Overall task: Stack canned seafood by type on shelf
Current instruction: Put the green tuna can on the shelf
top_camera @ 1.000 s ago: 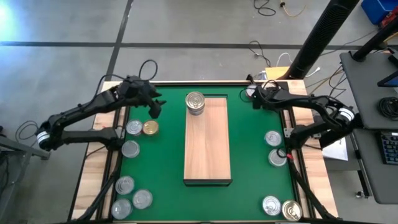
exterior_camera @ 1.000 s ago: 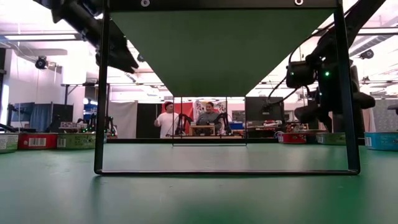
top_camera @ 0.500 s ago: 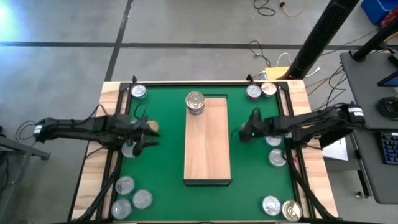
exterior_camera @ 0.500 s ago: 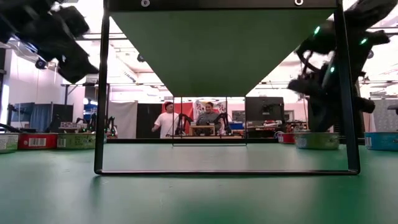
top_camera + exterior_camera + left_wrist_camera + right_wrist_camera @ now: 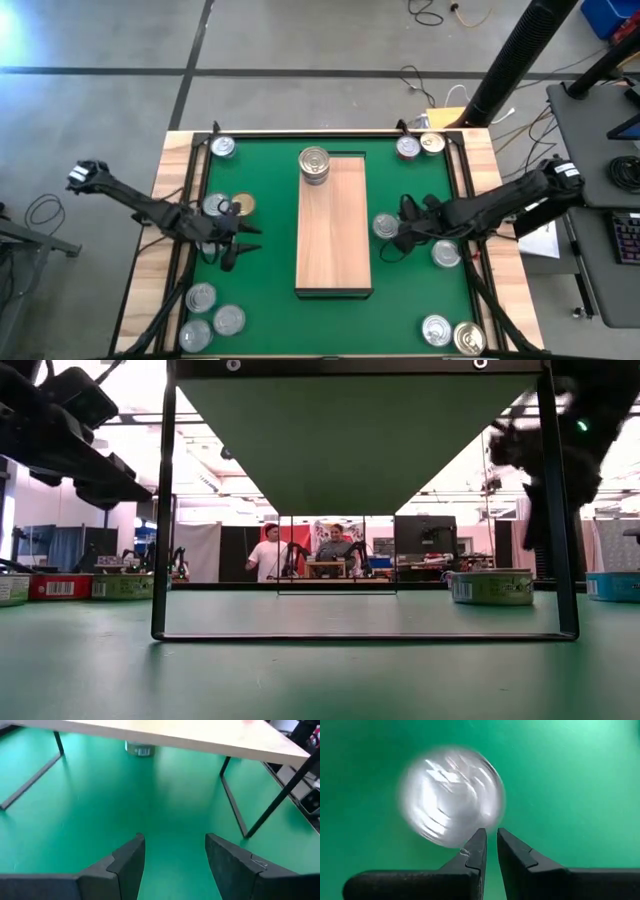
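Both pincers (image 5: pixel 237 247) (image 5: pixel 393 238) low over mat

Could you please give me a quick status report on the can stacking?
Left gripper open, empty, over the mat. Right gripper shut beside a silver can, not holding it. One can on shelf.

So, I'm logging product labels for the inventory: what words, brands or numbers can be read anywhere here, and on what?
None can be read.
Can under the shelf, left wrist view: side label too small and blurred.
Can on the mat, low view: printed band, illegible.
Boxes at the mat's far edge: barcode-like marks, text too small.
Can lids from above: no legible print.
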Controlling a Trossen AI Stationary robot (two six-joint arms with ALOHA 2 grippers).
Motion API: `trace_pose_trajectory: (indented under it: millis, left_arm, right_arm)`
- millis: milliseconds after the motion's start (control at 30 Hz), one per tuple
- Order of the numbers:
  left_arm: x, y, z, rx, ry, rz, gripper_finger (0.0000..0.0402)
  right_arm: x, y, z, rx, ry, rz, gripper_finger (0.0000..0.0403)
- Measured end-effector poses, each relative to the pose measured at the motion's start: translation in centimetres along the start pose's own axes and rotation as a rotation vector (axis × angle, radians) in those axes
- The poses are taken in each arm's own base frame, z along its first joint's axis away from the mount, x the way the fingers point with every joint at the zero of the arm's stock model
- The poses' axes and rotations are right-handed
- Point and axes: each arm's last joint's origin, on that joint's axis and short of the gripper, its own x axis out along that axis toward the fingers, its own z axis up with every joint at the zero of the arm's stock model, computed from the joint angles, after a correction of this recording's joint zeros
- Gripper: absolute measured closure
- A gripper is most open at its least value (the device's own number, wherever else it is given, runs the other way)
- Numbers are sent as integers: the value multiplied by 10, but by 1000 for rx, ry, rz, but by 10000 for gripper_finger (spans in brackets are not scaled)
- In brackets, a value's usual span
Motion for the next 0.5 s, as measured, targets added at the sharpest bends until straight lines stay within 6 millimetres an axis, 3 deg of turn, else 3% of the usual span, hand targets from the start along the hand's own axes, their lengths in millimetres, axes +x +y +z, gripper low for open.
trace_pose_trajectory:
  millis: [133, 267, 367, 500]
  left_arm:
    - [9, 0, -11, 5, -34, 29, 210]
    - [15, 2, -18, 15, -41, 81, 210]
    - [19, 1, -20, 15, -23, 76, 210]
    - [26, -4, -20, 14, 21, 21, 209]
  right_arm:
    - [19, -5, -12, -37, 7, -54, 367]
    - [36, 8, -12, -40, -88, 109, 367]
    - [32, 31, -1, -70, -212, 359, 367]
    - [25, 38, 0, -162, -265, 366, 367]
